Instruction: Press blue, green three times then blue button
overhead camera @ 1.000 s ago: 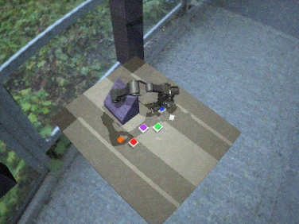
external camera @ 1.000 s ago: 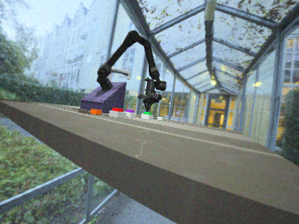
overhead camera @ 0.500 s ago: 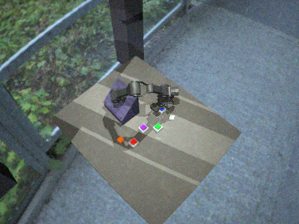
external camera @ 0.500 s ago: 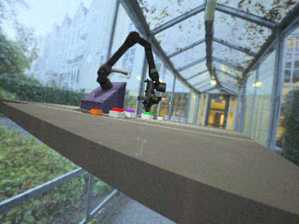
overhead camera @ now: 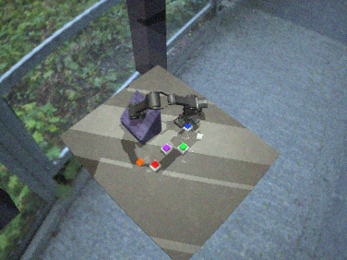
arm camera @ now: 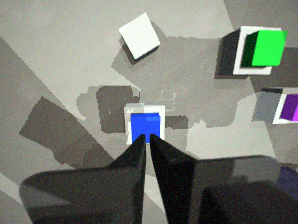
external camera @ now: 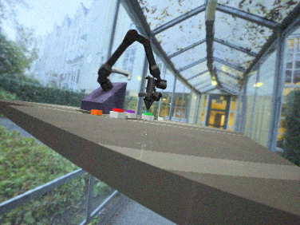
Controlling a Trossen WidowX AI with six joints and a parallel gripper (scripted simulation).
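The blue button [overhead camera: 187, 126] [arm camera: 145, 126], a blue cap in a white base, lies under my gripper [arm camera: 147, 138] [external camera: 148, 109]. The gripper is shut and empty, pointing down, with its tips over the near edge of the blue cap in the wrist view. Whether the tips touch the cap cannot be told. The blue button is hidden in the exterior view. The green button [overhead camera: 183, 147] [external camera: 148, 114] [arm camera: 270, 48] stands to the upper right in the wrist view, its cap raised, with nothing on it.
A purple button [overhead camera: 166, 147] [external camera: 130, 112] [arm camera: 290, 107] stands near the green one. A red button [overhead camera: 155, 164] [external camera: 117, 113] and an orange block [overhead camera: 140, 161] [external camera: 96, 112] are farther off. A white block [overhead camera: 199, 136] [external camera: 160, 118] [arm camera: 139, 37] lies near the blue button. The arm stands on a purple wedge [overhead camera: 144, 128] [external camera: 103, 100].
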